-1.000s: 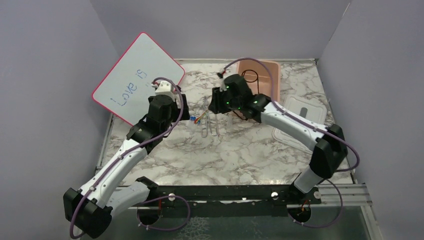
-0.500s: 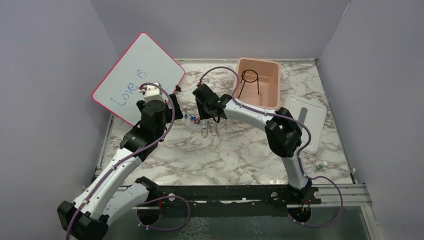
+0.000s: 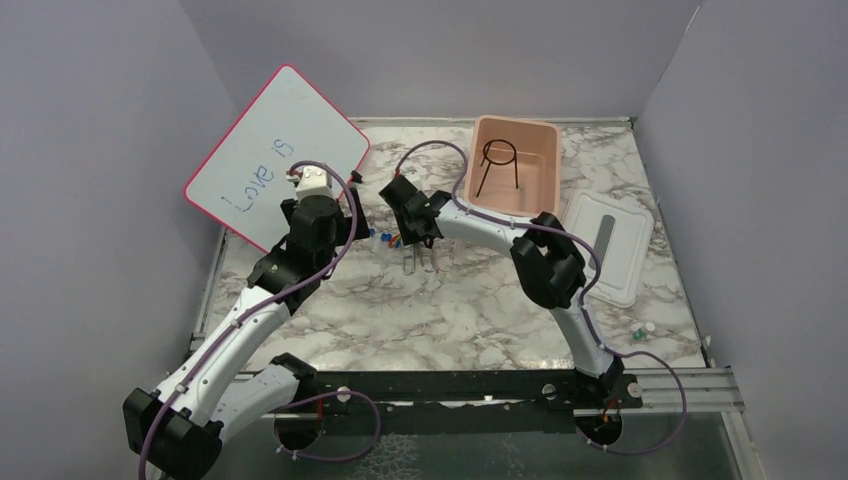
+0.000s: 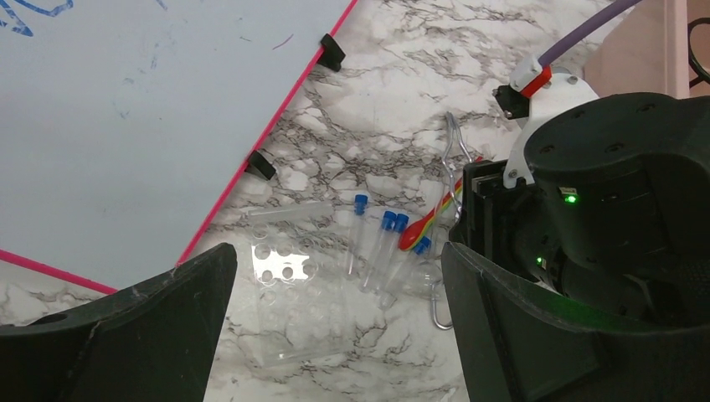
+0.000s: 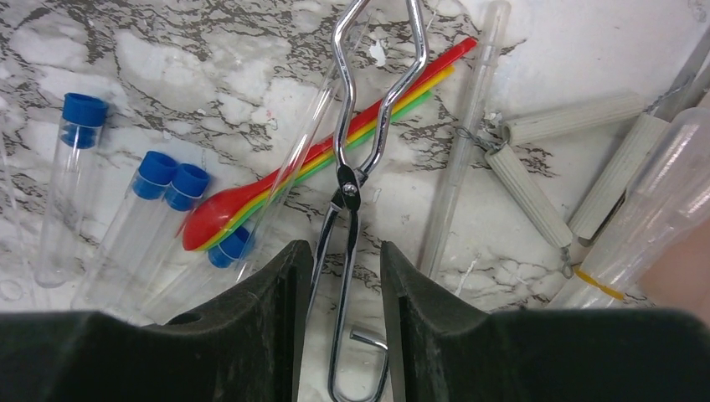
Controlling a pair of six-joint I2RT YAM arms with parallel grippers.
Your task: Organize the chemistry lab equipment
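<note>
Marbled tabletop [image 3: 480, 300] carries the whole scatter. What I am after, the thin chrome tongs [image 5: 347, 194], lies down the middle of my right wrist view with its handle loops running to the lower edge. My right claw [image 5: 345, 293] stands narrow, one finger on each side of that handle. I judge it not yet closed on the metal, since slivers of marble show between steel and pad. Straddling the handle rather than the tips looks sensible to me: the upper arms lie across the red, yellow and green plastic spoons [image 5: 402, 88], which I might drag along.

Left of those lie the clear blue-capped vials [image 5: 159, 172]. To the right are a long clear tube [image 5: 465, 142] and white ribbed handles [image 5: 532, 197]. My left claw [image 4: 335, 335] hangs wide open above a clear perforated rack [image 4: 285, 268], near the pink-rimmed whiteboard [image 4: 126, 126] that fills the upper left.

The overhead view best shows what I take to be the destination. At upper centre sits the pink tub [image 3: 540, 190], with the black wire ring stand [image 3: 497, 163] already inside and its white lid [image 3: 605, 240] just beside.
</note>
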